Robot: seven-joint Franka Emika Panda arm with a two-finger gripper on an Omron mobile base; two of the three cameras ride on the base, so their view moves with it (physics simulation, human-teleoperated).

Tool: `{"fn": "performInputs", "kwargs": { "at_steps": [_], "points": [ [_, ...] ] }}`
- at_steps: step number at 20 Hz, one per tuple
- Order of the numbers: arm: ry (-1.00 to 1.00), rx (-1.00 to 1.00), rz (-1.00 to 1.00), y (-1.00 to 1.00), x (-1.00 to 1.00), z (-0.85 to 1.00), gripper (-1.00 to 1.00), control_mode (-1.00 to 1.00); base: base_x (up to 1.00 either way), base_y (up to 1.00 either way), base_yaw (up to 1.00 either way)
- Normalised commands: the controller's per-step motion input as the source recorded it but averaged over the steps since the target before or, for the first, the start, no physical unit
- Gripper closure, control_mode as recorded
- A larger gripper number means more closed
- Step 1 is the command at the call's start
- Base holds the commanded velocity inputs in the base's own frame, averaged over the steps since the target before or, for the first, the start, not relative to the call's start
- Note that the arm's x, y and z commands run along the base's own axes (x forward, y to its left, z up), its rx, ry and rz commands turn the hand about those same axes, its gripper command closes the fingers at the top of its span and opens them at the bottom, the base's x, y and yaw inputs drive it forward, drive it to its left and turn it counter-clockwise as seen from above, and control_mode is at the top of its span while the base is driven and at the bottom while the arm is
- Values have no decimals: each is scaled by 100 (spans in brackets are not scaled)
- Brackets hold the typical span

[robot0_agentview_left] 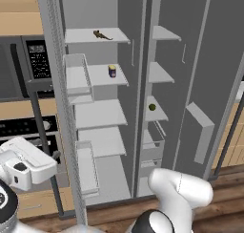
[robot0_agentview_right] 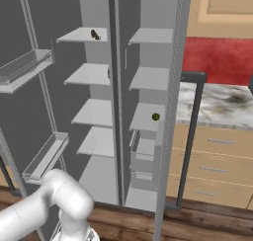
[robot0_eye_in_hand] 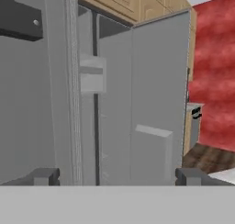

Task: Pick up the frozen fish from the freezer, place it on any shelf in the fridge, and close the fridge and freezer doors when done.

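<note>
Bystanders in the open unit
A yellow-and-blue can (robot0_agentview_left: 112,71) stands on a wide-side shelf; a small green ball (robot0_agentview_left: 152,107) rests on a narrow-side shelf.

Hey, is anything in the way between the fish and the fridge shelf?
Nothing visible. The fish still lies on the top shelf of the freezer, alone on that board.

Flat, even rendered light with no clear source and no glare. Inside the fridge (robot0_agentview_left: 97,108), the shelves read pale against darker grey walls, with only faint shadows beneath them. All views are soft and low-resolution, edges slightly jagged, without distortion.
</note>
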Motion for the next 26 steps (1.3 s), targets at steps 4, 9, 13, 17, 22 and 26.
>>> {"fn": "performInputs", "kwargs": {
  "at_steps": [4, 9, 13, 17, 22, 26],
  "points": [
    [1, -2, 39, 0, 30, -23, -100, -100, 0, 0, 0],
    [0, -1, 11, -2, 48, -6, -100, -100, 0, 0, 0],
    [0, 0, 0, -5, 65, -16, -100, -100, 0, 0, 0],
    [0, 0, 0, 23, 22, -3, -100, -100, 0, 0, 0],
    [0, 0, -3, 54, 9, -2, -100, -100, 0, 0, 0],
    [0, 0, -3, 39, 35, -5, -100, -100, 0, 0, 0]
  ]
}}
